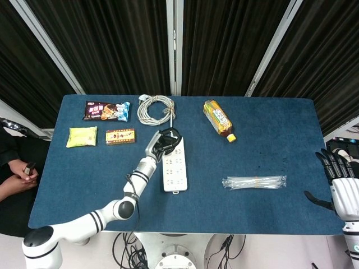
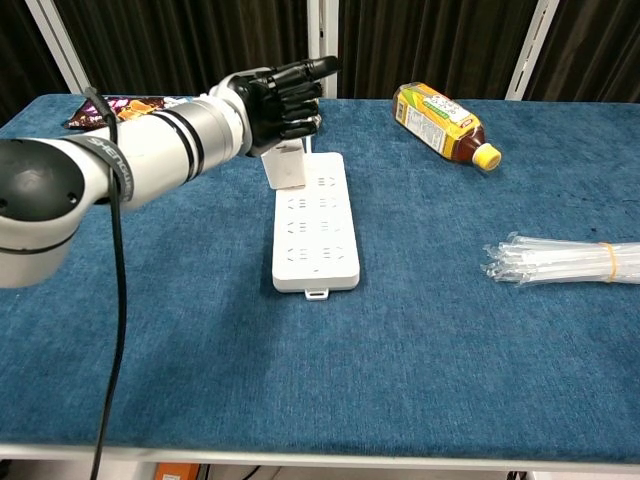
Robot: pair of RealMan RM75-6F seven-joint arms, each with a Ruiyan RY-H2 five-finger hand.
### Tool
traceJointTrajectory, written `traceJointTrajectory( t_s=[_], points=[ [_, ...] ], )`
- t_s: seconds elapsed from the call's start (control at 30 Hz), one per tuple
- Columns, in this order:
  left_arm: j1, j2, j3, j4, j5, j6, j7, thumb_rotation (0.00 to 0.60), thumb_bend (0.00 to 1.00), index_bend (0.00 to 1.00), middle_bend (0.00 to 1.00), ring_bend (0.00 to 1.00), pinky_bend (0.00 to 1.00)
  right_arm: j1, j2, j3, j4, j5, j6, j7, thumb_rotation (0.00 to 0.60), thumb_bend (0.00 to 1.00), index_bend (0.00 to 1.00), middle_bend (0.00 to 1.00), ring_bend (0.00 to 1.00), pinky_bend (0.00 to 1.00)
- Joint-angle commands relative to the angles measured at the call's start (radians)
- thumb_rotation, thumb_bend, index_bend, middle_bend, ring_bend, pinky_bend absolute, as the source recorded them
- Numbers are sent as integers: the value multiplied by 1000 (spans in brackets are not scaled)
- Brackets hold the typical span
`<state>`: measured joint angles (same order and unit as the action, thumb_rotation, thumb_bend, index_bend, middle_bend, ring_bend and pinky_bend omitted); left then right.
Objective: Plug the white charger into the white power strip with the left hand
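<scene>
The white power strip [image 2: 317,230] lies lengthwise in the middle of the blue table [image 2: 420,380]. The white charger [image 2: 286,170] stands upright on the strip's far left corner. My left hand [image 2: 283,101] hovers right over the charger's top with its fingers curled in and one finger stretched out. I cannot tell whether it touches the charger. In the head view the left hand [image 1: 162,143] covers the far end of the power strip [image 1: 174,171]. My right hand [image 1: 340,185] hangs past the table's right edge with fingers spread, holding nothing.
A tea bottle [image 2: 443,123] lies at the back right. A bundle of clear straws [image 2: 565,262] lies to the right. A coiled white cable [image 1: 155,108] and snack packs [image 1: 106,110] [image 1: 120,136] [image 1: 82,136] lie at the back left. A person [image 1: 14,168] sits left of the table.
</scene>
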<state>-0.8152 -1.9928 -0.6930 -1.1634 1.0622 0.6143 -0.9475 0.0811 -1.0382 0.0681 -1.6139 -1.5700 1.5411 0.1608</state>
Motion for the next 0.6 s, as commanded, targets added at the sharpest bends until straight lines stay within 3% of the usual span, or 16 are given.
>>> traceJointTrajectory(
  t_s=[0.03, 0.6],
  points=[
    [-10, -9, 12, 11, 15, 9, -17, 600, 568, 916, 1000, 962, 1000, 1, -1, 0, -1, 2, -3, -1, 600, 66, 0, 40, 0, 0],
    [-49, -15, 52, 47, 15, 15, -48, 600, 568, 915, 1000, 960, 1000, -1, 0, 2, 1, 8, -5, 0, 600, 65, 0, 40, 0, 0]
  ],
)
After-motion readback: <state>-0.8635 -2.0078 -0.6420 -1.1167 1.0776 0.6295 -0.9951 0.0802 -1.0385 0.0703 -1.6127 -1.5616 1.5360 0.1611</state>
